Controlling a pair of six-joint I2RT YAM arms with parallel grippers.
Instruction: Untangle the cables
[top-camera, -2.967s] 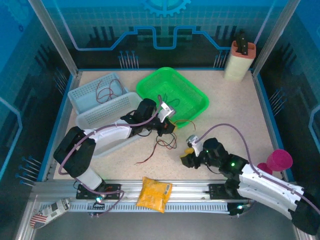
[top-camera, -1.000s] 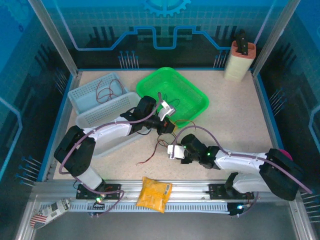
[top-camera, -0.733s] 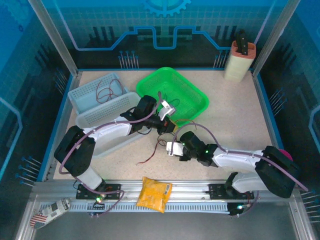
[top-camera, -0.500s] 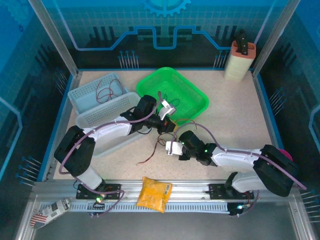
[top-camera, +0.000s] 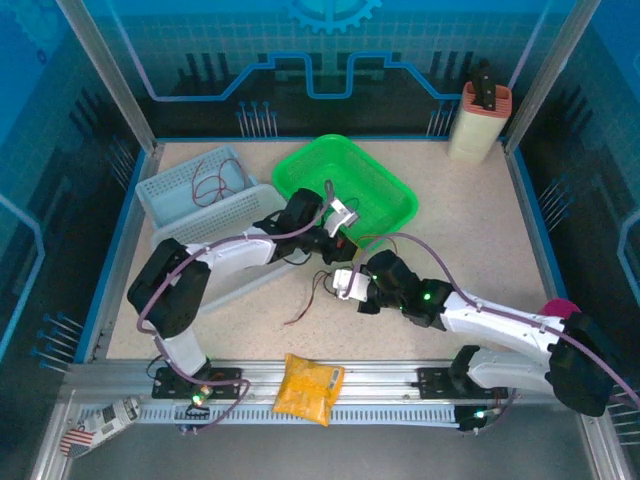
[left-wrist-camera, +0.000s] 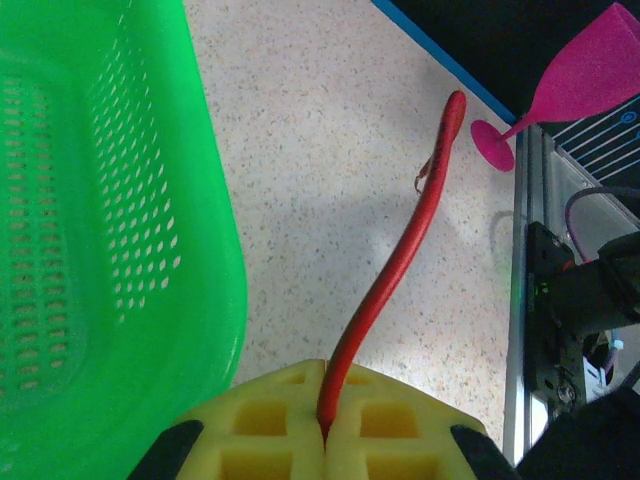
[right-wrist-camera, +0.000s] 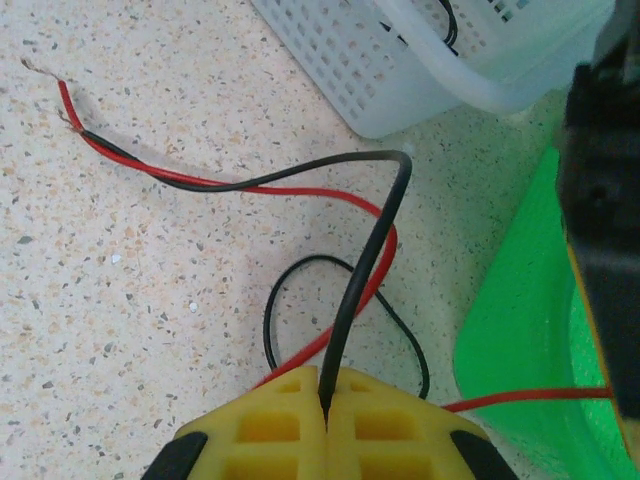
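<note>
Nearest, a yellow packet (top-camera: 308, 388) lies on the metal rail (top-camera: 400, 375) at the desk's (top-camera: 470, 230) near edge, its print too small to read. Beyond it, the right pincer (right-wrist-camera: 325, 400) is clamped on a black cable (right-wrist-camera: 385, 215) that arches over a red cable (right-wrist-camera: 200, 185) lying on the desk. Farther on, the left pincer (left-wrist-camera: 325, 400) is clamped on a second red cable (left-wrist-camera: 400, 260) beside the green basket (left-wrist-camera: 100, 200).
</note>
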